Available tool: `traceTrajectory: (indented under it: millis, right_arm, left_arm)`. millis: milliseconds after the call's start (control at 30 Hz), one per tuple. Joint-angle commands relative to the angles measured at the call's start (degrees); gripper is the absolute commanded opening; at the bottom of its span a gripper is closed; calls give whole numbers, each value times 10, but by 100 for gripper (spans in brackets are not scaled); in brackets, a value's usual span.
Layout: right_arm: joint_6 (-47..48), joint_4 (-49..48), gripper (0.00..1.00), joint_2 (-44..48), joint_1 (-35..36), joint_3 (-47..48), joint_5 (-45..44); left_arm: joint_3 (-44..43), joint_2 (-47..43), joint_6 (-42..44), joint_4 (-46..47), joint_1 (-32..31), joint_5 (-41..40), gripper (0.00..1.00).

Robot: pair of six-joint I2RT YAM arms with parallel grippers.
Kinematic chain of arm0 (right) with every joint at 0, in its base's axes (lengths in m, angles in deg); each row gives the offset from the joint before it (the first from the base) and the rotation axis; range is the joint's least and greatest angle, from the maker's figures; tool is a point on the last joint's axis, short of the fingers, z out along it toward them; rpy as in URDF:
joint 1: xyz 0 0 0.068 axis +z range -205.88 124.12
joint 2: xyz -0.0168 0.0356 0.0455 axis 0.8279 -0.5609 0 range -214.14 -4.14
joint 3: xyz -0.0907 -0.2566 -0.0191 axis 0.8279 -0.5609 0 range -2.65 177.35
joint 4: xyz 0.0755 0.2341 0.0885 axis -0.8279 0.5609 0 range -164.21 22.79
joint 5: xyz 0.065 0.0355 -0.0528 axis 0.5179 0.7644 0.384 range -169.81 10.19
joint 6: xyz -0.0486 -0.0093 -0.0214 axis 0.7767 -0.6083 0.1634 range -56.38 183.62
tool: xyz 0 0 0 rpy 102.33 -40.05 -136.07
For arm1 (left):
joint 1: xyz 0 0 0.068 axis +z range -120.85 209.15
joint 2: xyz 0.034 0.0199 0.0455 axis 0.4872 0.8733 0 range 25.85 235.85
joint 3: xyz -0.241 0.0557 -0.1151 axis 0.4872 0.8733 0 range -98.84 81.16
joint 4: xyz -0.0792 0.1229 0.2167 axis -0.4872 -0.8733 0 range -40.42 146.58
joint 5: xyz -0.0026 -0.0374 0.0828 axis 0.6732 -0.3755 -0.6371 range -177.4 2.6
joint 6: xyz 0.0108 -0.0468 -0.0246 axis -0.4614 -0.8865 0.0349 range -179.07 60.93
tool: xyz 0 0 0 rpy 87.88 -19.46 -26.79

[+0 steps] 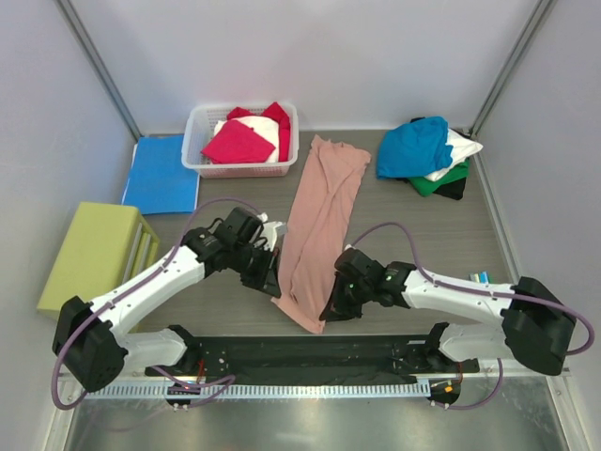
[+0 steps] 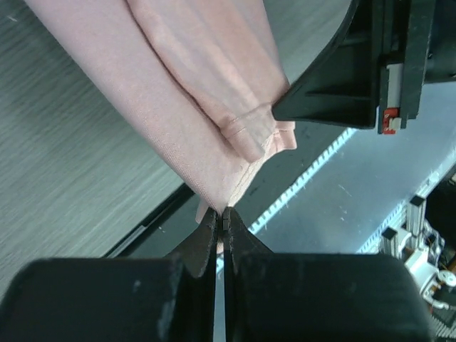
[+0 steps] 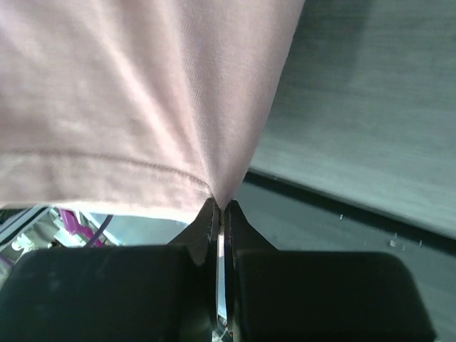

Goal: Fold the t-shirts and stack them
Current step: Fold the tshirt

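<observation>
The dusty-pink t-shirt lies folded lengthwise into a long strip down the middle of the table, its near end by the table's front edge. My left gripper is shut on the near left corner of that end, and in the left wrist view its jaws pinch the pink cloth. My right gripper is shut on the near right corner. The right wrist view shows the hem bunched into its closed tips. No print shows on the shirt.
A white basket at the back holds magenta and white tees. A teal-blue tee tops a pile of white, green and black ones at back right. A blue folder and a yellow-green box sit at left.
</observation>
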Motion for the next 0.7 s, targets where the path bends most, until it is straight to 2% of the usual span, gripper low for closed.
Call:
traceTrajectory:
  millis: [0, 200, 367, 500, 600, 667]
  right_arm:
    - [-34, 53, 1, 59, 23, 24, 1]
    - [-88, 87, 1, 114, 75, 33, -26]
    - [-100, 91, 1, 131, 82, 39, -36]
    - [-83, 95, 1, 108, 72, 56, -44]
    - [-59, 105, 1, 97, 46, 76, -53]
    - [-36, 119, 1, 100, 5, 97, -58]
  left_arm:
    - [-14, 6, 25, -62, -12, 48, 1]
    - [14, -4, 16, -58, -34, 65, 3]
    - [2, 19, 25, -65, -36, 79, 2]
    - [-74, 70, 33, -84, -34, 38, 0]
    - [-137, 121, 49, -96, -17, 26, 0]
    - [-165, 158, 52, -95, 11, 30, 0]
